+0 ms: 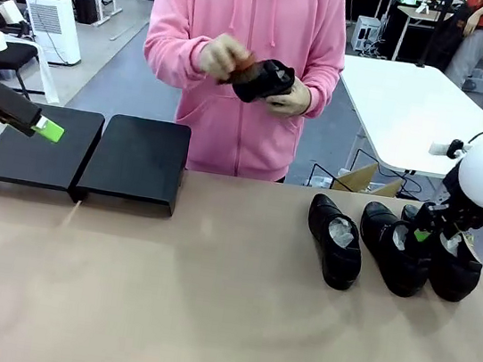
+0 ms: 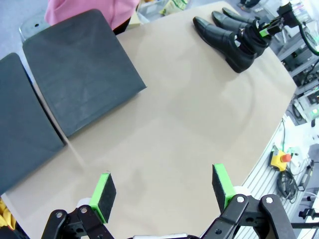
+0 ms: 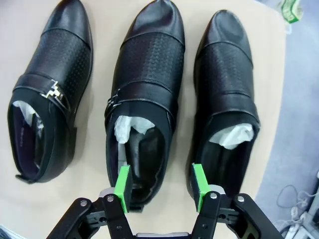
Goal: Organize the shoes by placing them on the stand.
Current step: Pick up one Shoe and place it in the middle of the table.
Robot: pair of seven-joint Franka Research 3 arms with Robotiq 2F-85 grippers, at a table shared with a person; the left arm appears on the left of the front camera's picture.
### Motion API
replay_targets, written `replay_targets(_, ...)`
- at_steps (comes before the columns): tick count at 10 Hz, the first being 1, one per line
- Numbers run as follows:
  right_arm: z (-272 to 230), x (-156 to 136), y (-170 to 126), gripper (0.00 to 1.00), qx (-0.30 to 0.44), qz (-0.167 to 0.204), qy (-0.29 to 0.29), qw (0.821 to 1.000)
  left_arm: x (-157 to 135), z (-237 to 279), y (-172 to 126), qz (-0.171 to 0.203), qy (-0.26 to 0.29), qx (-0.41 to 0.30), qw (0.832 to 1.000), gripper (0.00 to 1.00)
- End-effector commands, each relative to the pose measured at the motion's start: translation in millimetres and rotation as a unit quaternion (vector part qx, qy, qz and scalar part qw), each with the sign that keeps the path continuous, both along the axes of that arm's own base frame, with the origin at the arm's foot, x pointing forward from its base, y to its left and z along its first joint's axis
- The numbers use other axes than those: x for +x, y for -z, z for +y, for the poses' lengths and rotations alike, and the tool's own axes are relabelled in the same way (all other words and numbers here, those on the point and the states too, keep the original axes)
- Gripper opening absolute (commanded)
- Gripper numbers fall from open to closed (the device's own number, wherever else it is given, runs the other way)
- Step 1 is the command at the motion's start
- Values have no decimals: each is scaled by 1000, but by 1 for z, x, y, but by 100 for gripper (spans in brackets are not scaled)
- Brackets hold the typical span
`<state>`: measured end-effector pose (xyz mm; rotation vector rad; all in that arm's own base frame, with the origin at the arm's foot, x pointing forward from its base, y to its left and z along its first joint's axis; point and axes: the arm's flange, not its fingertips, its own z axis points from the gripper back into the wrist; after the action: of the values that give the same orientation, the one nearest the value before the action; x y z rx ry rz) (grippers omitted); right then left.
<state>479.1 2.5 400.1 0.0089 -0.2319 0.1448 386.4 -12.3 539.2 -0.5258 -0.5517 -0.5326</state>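
The right gripper (image 3: 161,188) shows closest in its own wrist view, half closed over three shoes (image 3: 50,79) lying side by side on the tan table (image 3: 101,30). One green pad (image 3: 123,188) sits inside the heel opening of the middle shoe (image 3: 147,74). The other pad is just outside that shoe's wall, beside its neighbour. I cannot tell whether the pads actually press the leather. The front view hides this behind the white arm (a speck of green shows by the shoes there).

The left gripper (image 2: 163,191) hangs with its fingers spread wide above bare table, near the stand (image 2: 79,89). The stand's two black sections lie edge to edge, the left one cut off by the frame in the left wrist view.

Across the table a person's hands (image 1: 221,57) hold the fourth shoe (image 1: 269,81) against a brown thing (image 1: 242,66), which is too covered to identify.
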Motion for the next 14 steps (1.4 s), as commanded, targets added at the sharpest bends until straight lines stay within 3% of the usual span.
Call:
replay_targets(1,8,18,8,63,14,8,23,1000,1,1,0,-5,10,-10,1000,100)
replay_targets(10,2,41,57,61,10,36,45,998,1,1,0,-5,10,-10,1000,100)
replay_targets(13,0,40,56,7,8,32,43,999,1,1,0,-5,10,-10,1000,100)
replay_targets(14,0,41,57,0,7,36,42,998,1,1,0,-5,10,-10,1000,100)
